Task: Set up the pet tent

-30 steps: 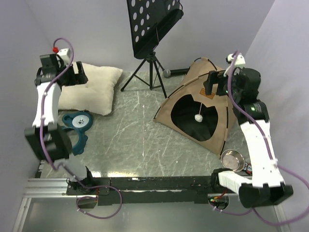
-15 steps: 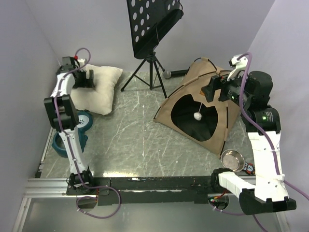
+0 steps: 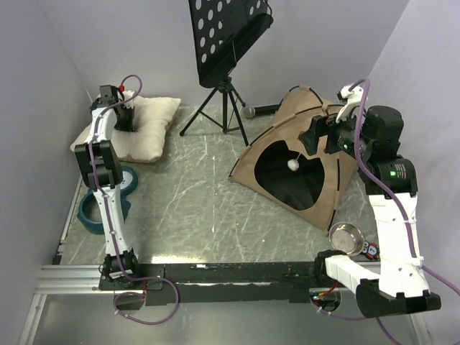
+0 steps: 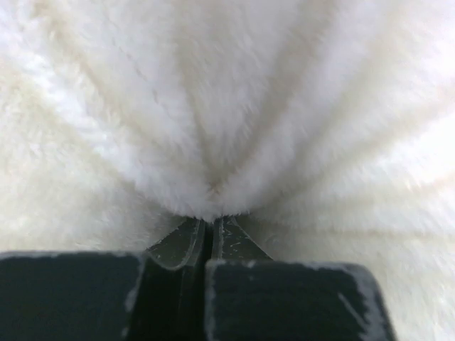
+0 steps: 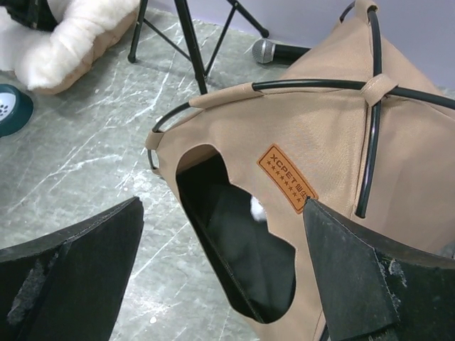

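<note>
Pet tent (image 3: 286,126) sits far right on the marbled grey table (image 3: 208,208); tan woven fabric, thin black poles arching over it, black lining, small orange label patch (image 5: 287,178); it's standing upright with the heart-ish doorway facing near-left, and its front edge runs diagonally from far-left to near-right; a white pom-pom (image 3: 293,164) dangles in the opening; right gripper (image 3: 316,135) hovers just over the front face, fingers spread wide, holding nothing; left gripper (image 4: 210,226) is pinched tight on the fluffy cream pillow (image 3: 151,126) at far left; a broad stretch of tabletop lies between pillow and tent; steel bowl (image 3: 345,237) sits just by the tent's near corner
</note>
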Tool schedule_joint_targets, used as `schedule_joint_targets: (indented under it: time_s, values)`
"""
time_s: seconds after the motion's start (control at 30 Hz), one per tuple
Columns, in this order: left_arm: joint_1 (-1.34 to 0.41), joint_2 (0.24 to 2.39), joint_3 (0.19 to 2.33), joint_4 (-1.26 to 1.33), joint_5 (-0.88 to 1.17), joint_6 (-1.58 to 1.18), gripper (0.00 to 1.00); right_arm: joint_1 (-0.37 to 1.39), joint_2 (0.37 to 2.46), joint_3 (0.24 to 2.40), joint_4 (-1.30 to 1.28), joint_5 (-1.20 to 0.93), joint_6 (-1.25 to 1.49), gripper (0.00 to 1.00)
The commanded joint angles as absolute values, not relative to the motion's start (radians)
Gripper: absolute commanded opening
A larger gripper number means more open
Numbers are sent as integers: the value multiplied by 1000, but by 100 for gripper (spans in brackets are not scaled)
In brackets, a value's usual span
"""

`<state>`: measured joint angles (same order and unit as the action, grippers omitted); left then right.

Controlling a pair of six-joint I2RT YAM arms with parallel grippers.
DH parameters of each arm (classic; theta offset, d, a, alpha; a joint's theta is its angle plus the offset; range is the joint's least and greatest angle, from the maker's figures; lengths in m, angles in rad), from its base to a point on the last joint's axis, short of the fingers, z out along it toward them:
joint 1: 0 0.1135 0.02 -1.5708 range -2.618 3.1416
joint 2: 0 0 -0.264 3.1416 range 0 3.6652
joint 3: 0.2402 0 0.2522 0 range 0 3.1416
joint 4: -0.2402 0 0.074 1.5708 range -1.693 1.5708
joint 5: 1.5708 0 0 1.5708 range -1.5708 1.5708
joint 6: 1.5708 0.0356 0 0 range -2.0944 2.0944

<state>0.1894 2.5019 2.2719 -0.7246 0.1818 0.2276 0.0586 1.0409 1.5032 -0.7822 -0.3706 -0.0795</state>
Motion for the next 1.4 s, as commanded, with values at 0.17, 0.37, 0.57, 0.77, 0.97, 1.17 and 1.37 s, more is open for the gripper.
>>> schedule_joint_targets:
  time_s: [0.17, 0.37, 0.57, 0.77, 0.97, 1.17, 1.37]
  values:
    - [207, 2134, 2172, -701, 300, 394, 1, 54, 1006, 1545, -788, -397, -101, 100]
    - [210, 1970, 2195, -811, 396, 428, 1, 54, 991, 1531, -779, -422, -86, 100]
    - [206, 1820, 2120, -1017, 462, 567, 1, 54, 977, 1542, -805, -407, -106, 100]
    - [192, 1559, 1820, -1159, 540, 738, 1, 55, 977, 1563, -883, -463, -152, 100]
    - [99, 1286, 1514, -1377, 716, 920, 1, 55, 968, 1569, -968, -451, -169, 100]
    - [-297, 1075, 1371, -1272, 771, 813, 1, 54, 916, 1578, -1037, -520, -196, 100]
    - [-547, 1185, 1405, -987, 808, 537, 1, 12, 896, 1536, -1017, -325, -155, 100]
